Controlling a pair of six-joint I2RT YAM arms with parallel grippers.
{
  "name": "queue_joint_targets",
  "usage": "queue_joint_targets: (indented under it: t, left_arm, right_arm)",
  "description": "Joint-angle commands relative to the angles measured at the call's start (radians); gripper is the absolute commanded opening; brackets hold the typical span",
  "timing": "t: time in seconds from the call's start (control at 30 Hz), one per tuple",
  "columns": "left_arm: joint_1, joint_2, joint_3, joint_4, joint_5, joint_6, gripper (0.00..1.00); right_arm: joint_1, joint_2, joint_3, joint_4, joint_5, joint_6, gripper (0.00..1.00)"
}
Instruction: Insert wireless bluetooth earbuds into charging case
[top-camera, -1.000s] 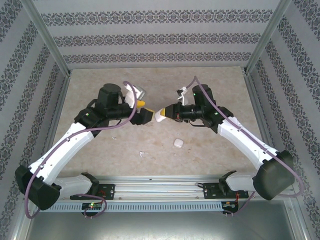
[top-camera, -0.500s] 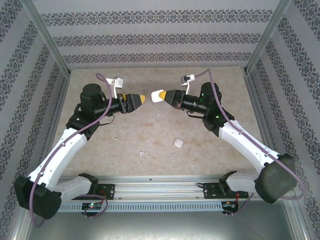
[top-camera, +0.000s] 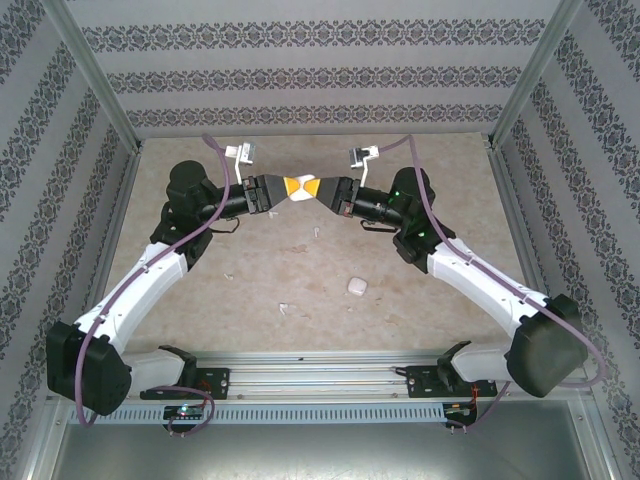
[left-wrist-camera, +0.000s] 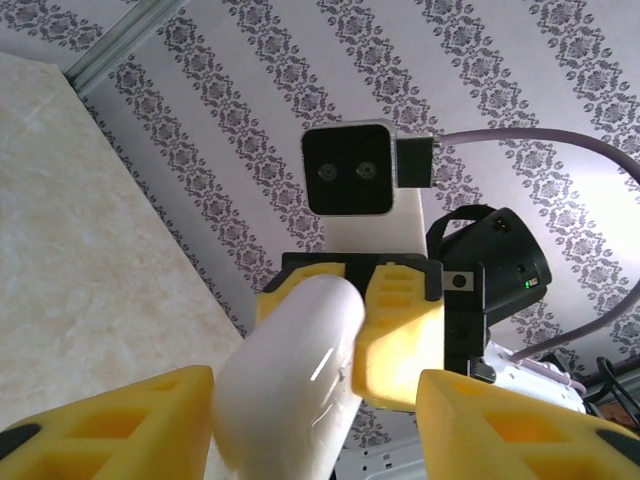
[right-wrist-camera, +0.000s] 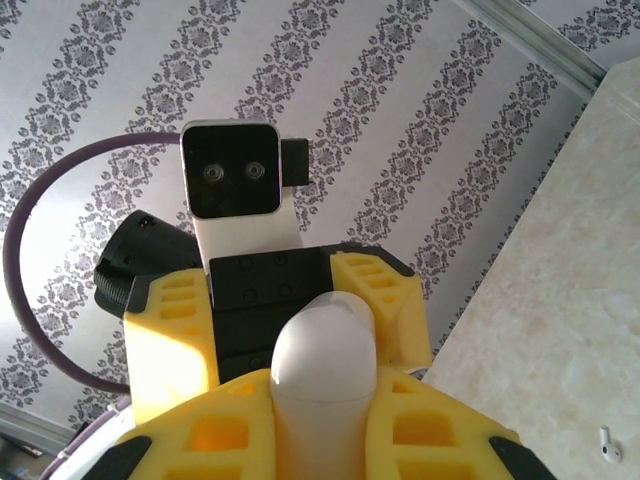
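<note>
A white charging case (top-camera: 303, 184) is held in the air above the back of the table, with my right gripper (top-camera: 311, 188) shut on it. In the right wrist view the case (right-wrist-camera: 322, 350) stands up between my yellow fingers (right-wrist-camera: 440, 430). My left gripper (top-camera: 295, 187) faces it tip to tip and is open, its fingers (left-wrist-camera: 110, 425) spread on either side of the case (left-wrist-camera: 290, 380). Tiny white earbuds lie on the table: one (top-camera: 316, 232) under the grippers, one (top-camera: 226, 273) at the left, one (top-camera: 283, 308) near the front. An earbud (right-wrist-camera: 607, 445) also shows in the right wrist view.
A second white case (top-camera: 355, 287) lies on the marble table (top-camera: 440, 200) right of centre. Patterned walls and metal posts (top-camera: 95, 75) close in the sides and back. A rail (top-camera: 320, 385) runs along the near edge.
The two grippers, apart half a second ago, have come together at the back. My left gripper has partly closed round the case that the right one carries.
</note>
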Motion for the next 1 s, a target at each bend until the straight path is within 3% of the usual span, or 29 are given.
queue_joint_targets:
  t: [0.0,0.2,0.53,0.6,0.77,0.97]
  left_arm:
    - [0.004,-0.026,-0.013,0.053,0.024,-0.005,0.59]
    - [0.004,-0.041,-0.037,0.048,0.015,-0.015,0.59]
    - [0.004,-0.07,-0.009,-0.043,0.006,0.036,0.2]
    - [0.003,-0.077,-0.017,-0.033,-0.005,0.037,0.2]
    - [0.005,-0.081,-0.017,-0.008,0.0,0.019,0.4]
    - [0.007,-0.082,-0.035,0.028,-0.029,-0.014,0.41]
  right_arm:
    - [0.017,0.013,0.036,0.095,0.037,0.021,0.03]
    - [0.029,0.033,0.037,0.157,0.056,0.049,0.02]
    - [0.053,0.061,0.042,0.147,0.04,0.041,0.03]
    - [0.053,0.057,0.039,0.127,0.031,0.028,0.03]
    - [0.046,0.04,0.008,0.126,0.033,0.025,0.03]
    - [0.034,0.01,-0.007,0.127,0.055,0.024,0.03]
